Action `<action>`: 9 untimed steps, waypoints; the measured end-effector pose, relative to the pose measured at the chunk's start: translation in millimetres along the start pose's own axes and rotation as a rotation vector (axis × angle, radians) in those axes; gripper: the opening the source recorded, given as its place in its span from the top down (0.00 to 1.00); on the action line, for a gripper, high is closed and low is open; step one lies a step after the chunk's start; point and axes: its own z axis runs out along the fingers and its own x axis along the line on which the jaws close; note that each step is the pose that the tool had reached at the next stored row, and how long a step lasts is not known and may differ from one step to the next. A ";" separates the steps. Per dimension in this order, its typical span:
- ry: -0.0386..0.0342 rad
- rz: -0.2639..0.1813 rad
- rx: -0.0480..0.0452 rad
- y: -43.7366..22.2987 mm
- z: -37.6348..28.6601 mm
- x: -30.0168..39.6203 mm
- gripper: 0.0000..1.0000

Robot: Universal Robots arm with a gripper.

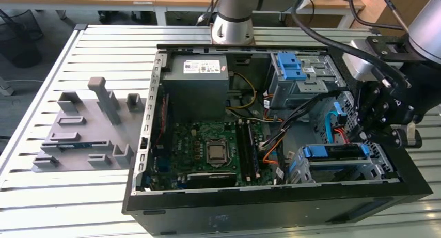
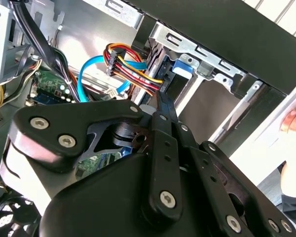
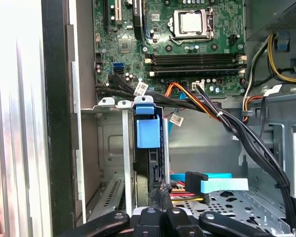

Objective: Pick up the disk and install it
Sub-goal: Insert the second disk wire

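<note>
The disk point(image 1: 335, 152), in its blue carrier frame, sits in the metal drive cage point(image 1: 377, 163) at the front corner of the open computer case, on the exterior view's right. In the first wrist view the disk's blue carrier tab point(image 3: 148, 129) stands between the cage rails. My gripper point(image 1: 377, 137) hangs just beside the cage. Its fingers are shut together at the gripper tip point(image 3: 162, 191), close to the disk's edge. The second wrist view has the gripper tip point(image 2: 161, 98) pointing at the blue carrier point(image 2: 181, 69). Contact with the disk cannot be made out.
Black, orange and red-yellow cables point(image 3: 222, 116) cross the case beside the cage. A motherboard point(image 1: 206, 145), a grey power supply point(image 1: 196, 78) and a light-blue latch on a cage point(image 1: 289, 67) fill the case. A grey fixture point(image 1: 82, 129) lies on the slatted table. A hand point(image 2: 293, 123) rests outside the case.
</note>
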 end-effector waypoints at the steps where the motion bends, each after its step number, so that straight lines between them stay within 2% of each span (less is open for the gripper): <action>1: 0.0001 0.000 0.0000 -0.1 -1.6 0.0 0.89; 5: 0.0000 0.000 0.0000 -0.1 -7.5 -0.1 0.89; 9: -0.0004 0.000 0.0000 -0.1 -8.5 -0.1 0.89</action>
